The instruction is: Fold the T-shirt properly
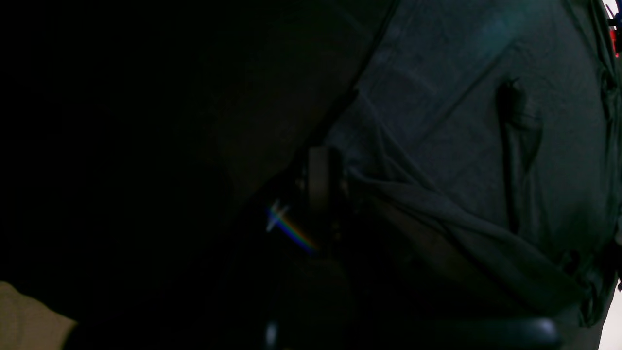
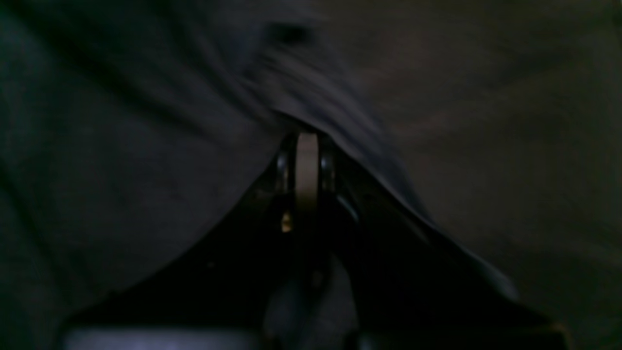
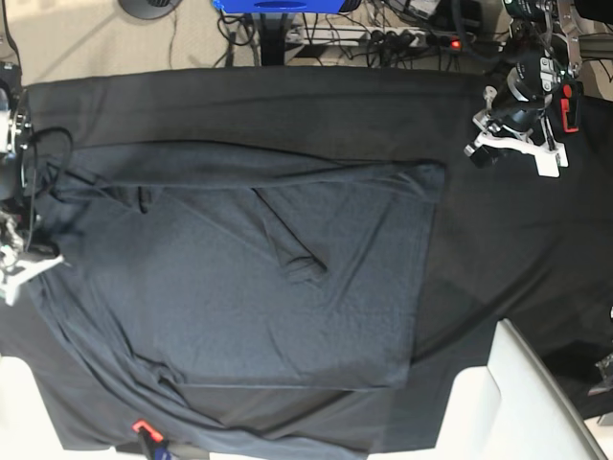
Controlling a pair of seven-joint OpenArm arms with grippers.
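T-shirt (image 3: 239, 287) spread across middle and camera-left of tabletop (image 3: 508, 220), on black cloth, partly folded: straight edge down camera-right side, one sleeve flap doubled over near centre, hem bunched and rippled toward bottom-left. Soft thin knit, light, limp; drapes and wrinkles at once, no stiffness to hold a crease, likely drags on the cloth beneath rather than slides. Best taken by pinching an edge or corner, both layers together, two points well apart so the fold line stays straight; mid-panel pinches would only tent the fabric.

Right claw (image 2: 307, 141) clenched on a gathered ridge of T-shirt fabric, cloth pulled taut into folds away from the tips. In base view that arm sits at the far camera-left edge, beside the shirt's edge.

Left claw (image 1: 320, 182) clamped, dark fabric lying on the table below it in the wrist view; neither shirt nor black cloth is pinched, nor anything at all. Picture dim.
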